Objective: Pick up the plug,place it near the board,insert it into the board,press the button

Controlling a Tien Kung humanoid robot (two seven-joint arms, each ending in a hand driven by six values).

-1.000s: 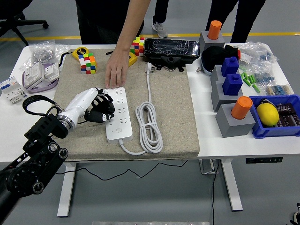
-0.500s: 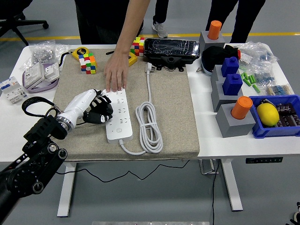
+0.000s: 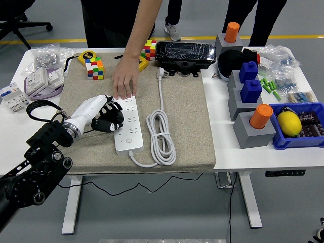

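1. White table (image 3: 20,136) with a beige mat (image 3: 187,131) over its middle.
2. Left arm (image 3: 35,167) comes in from the lower left. Left hand (image 3: 101,116) sits at the left edge of the board (image 3: 129,124); dark fingers (image 3: 112,119) are curled against the board's side. Cannot tell if they grip anything.
3. Person's hand (image 3: 124,81) reaches from the far side and presses flat on the board's far end.
4. The board is a white power strip lying lengthwise on the mat. Its cable (image 3: 161,136) lies coiled just to the right.
5. Plug (image 3: 161,74) lies at the far end of the cable, near the black box (image 3: 185,53), well apart from the left hand.
6. Blue bin (image 3: 276,139) at right holds a lemon (image 3: 289,123) and dark small parts.
7. Grey blocks (image 3: 250,132) hold orange (image 3: 261,116) and blue (image 3: 251,90) pegs.
8. Bags of small parts (image 3: 45,55) at far left; two cubes (image 3: 94,68) on the mat's far edge.
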